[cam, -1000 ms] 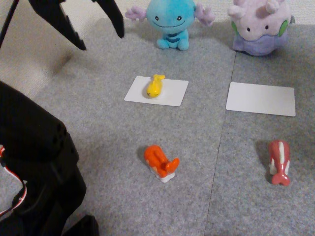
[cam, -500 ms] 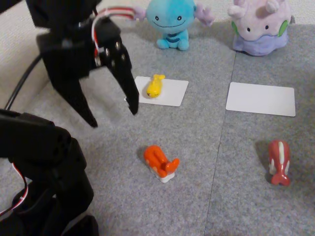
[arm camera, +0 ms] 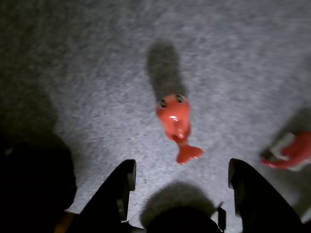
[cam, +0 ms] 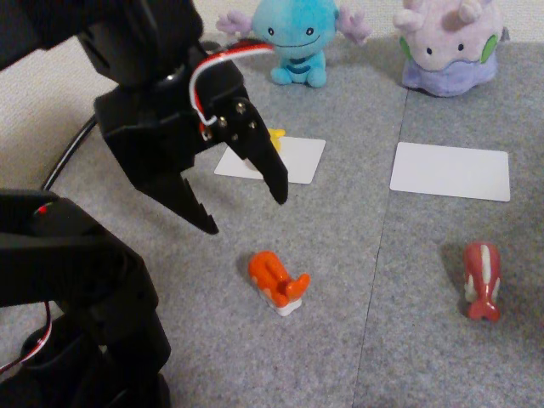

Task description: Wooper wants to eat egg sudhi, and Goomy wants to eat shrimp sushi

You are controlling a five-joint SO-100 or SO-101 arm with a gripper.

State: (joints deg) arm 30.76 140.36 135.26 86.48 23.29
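In the fixed view the gripper point(cam: 246, 214) hangs over the grey surface point(cam: 357, 340) with its fingers point(cam: 270, 174) partly open and holding nothing. The shrimp sushi point(cam: 277, 280) lies free on the surface, just nearer and a little to the right of the fingertips. Its long axis runs from far left to near right, with the forked tail at the near right. In the wrist view the shrimp sushi point(arm camera: 176, 124) sits ahead of the open jaws, between the two fingers, tail toward the gripper. The egg sudhi point(cam: 276, 136) rests on the white card point(cam: 299, 159) in front of Wooper point(cam: 295, 38). The second white card point(cam: 450, 171), before Goomy point(cam: 449, 42), is bare. I judge the next move is down and forward to the shrimp
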